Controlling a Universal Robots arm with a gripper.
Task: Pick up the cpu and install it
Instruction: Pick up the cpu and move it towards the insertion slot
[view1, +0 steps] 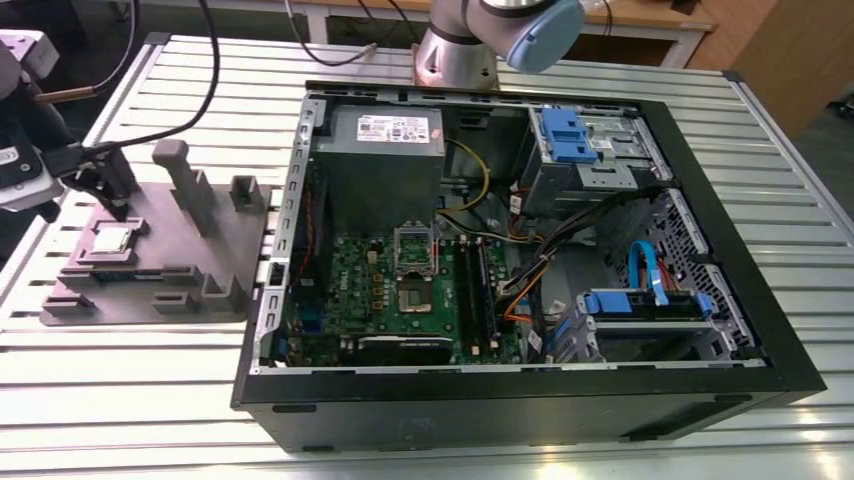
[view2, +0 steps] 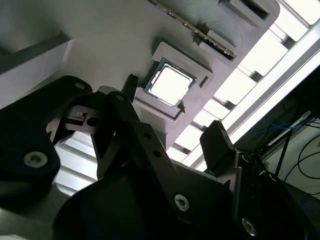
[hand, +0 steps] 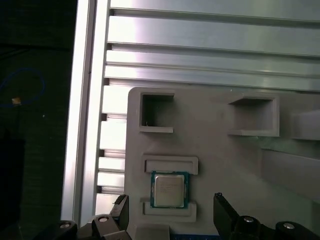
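The cpu (view1: 110, 239) (view2: 170, 83) (hand: 170, 189), a small square chip with a silver top, lies flat in a recess of the grey holder tray (view1: 174, 265) (hand: 215, 150) at the exterior view's left. My gripper (view1: 114, 205) (view2: 175, 112) (hand: 170, 206) hangs just above the chip, open. Its two dark fingertips (hand: 121, 204) stand apart on either side of the chip without touching it. Inside the open computer case, the green motherboard (view1: 380, 300) carries the square metal socket frame (view1: 416, 262).
The black computer case (view1: 534, 405) lies open on the slatted metal table (view1: 134, 400), with cables, blue drive brackets (view1: 647, 303) and a power supply (view1: 387, 130) inside. Upright posts (view1: 180, 175) rise from the tray to the right of the gripper in the exterior view. The arm's base (view1: 461, 60) stands behind the case.
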